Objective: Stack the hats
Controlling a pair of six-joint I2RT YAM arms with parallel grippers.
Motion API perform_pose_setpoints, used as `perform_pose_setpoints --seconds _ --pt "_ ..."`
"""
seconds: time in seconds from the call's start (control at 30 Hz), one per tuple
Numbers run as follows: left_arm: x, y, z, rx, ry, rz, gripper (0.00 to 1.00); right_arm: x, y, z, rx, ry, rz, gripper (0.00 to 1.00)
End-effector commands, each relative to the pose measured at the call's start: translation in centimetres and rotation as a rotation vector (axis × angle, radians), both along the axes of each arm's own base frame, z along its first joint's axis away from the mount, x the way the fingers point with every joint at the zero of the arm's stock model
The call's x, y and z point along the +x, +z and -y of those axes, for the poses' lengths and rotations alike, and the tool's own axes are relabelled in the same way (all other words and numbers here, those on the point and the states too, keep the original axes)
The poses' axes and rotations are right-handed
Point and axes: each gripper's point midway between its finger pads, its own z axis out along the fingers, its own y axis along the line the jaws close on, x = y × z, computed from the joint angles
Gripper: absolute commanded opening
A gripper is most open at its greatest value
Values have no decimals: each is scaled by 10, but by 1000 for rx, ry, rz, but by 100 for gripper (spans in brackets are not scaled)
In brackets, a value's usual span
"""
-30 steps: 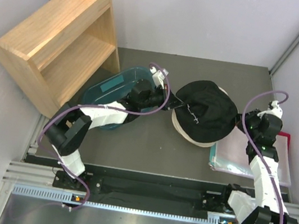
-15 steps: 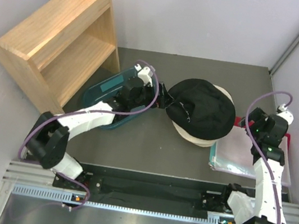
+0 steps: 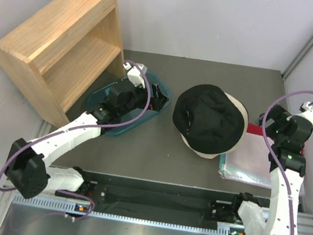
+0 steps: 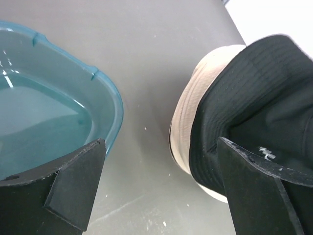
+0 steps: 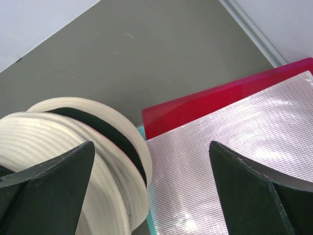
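A black hat lies spread on top of the pile of hats in mid-table, with cream brims showing under it. My left gripper stands open just left of the pile, over the tub's right end, holding nothing. In the left wrist view the gripper frames bare table, with the black hat and a cream brim to its right. My right gripper is open to the right of the pile. In its own view the gripper spans the cream hats and a pouch.
A teal plastic tub sits under my left arm; its rim is close to the left finger. A wooden shelf unit lies at back left. A red folder and a mesh pouch lie right of the pile.
Both grippers have opened and let go of the black hat. Each arm has drawn back outward from the pile, and the hat has settled flat on top.
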Motion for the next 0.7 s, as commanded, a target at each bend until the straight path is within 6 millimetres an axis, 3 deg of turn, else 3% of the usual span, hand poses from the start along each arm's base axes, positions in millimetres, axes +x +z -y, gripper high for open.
perform_pose_setpoints --seconds 0.0,0.3,0.53,0.67 --pt "-2 -2 9 -14 -61 19 99 -1 33 -14 1 79 102 100" --pt "5 -2 30 -75 -119 17 99 -9 55 -51 74 247 189 100" --pt "15 -10 55 -126 -175 1 99 -6 31 -91 237 442 178 98" --pt "16 -12 73 -138 -211 5 99 -2 14 -98 275 479 151 98"
